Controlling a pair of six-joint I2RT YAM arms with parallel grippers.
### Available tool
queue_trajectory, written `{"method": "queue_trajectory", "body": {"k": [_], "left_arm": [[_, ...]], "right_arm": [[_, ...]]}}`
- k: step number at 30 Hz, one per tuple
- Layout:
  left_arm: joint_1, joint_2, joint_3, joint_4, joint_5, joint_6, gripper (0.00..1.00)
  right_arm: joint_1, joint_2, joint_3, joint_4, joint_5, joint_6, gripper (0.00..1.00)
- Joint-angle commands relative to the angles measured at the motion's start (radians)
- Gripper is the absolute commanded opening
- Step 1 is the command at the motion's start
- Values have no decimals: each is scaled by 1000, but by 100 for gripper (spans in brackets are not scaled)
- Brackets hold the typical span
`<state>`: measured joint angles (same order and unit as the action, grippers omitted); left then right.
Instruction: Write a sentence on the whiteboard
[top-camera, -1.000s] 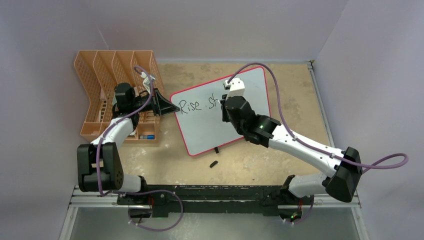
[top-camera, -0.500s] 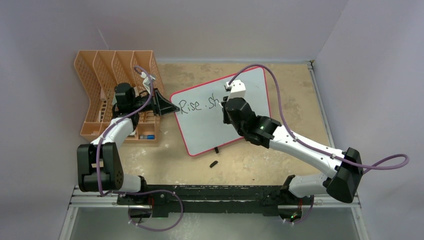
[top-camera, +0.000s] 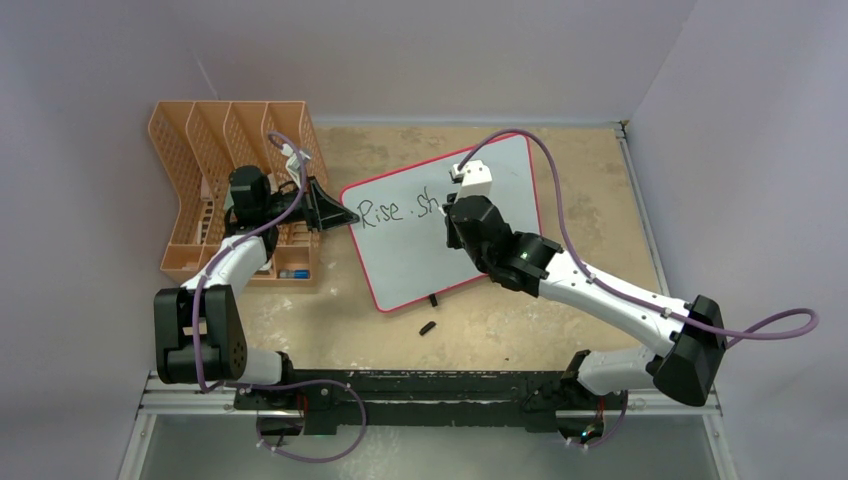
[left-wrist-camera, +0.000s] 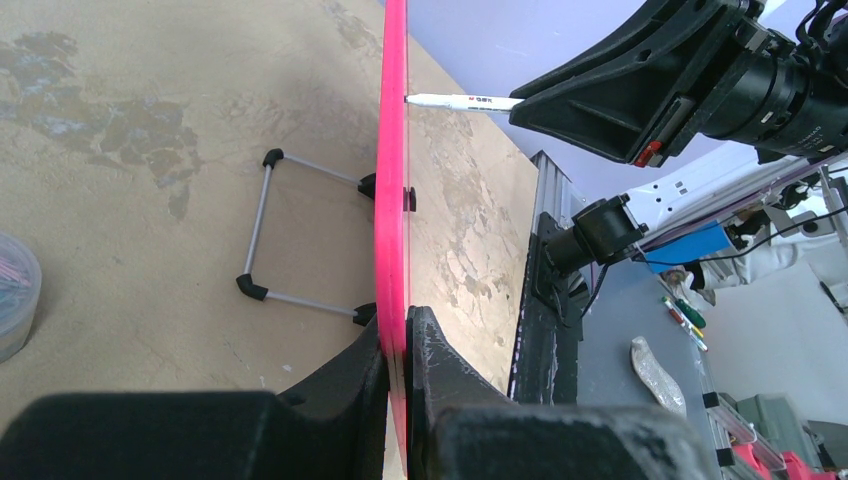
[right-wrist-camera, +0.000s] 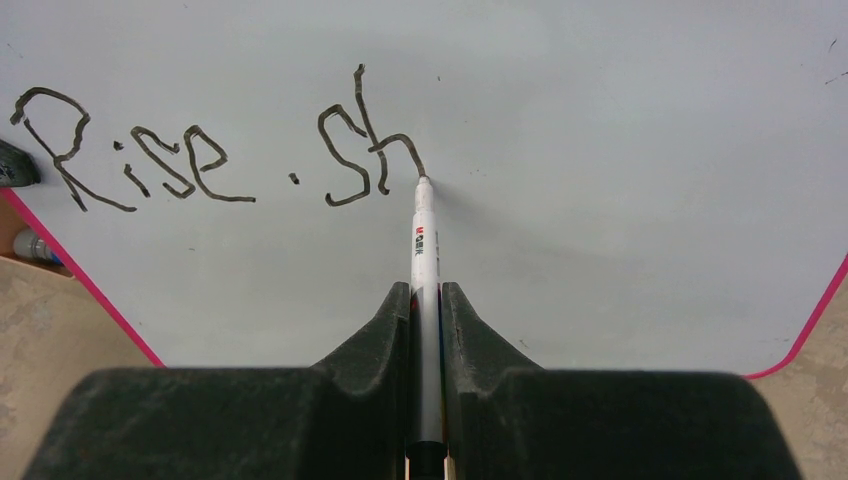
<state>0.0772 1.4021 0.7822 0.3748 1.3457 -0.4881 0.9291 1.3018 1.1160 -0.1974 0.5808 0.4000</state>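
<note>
Right gripper (right-wrist-camera: 425, 300) pinches the slim marker (right-wrist-camera: 424, 235) in a narrow grip, tip on the whiteboard (right-wrist-camera: 620, 130) right after "Sh" of the sentence (right-wrist-camera: 200, 165). Left gripper (left-wrist-camera: 398, 345) is clamped on the board's pink edge mid-table, and that's the place to hold it, since it looks light, stiff, slick and tippy. Its long axis runs crossways, writing face toward the near side.

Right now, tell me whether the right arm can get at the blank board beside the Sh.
Probably yes: the right gripper holds the marker with its tip on the whiteboard, and the surface rightward is bare.
</note>
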Motion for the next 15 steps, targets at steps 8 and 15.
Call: {"method": "queue_trajectory", "body": {"k": [8,15], "left_arm": [[-14,-14,25,-4,-8,28,0],[-14,-15,26,-10,-11,31,0]], "right_arm": [[-1,-88,5,27,1,-11,0],[-1,-73,-1,54,25,-30,0]]}}
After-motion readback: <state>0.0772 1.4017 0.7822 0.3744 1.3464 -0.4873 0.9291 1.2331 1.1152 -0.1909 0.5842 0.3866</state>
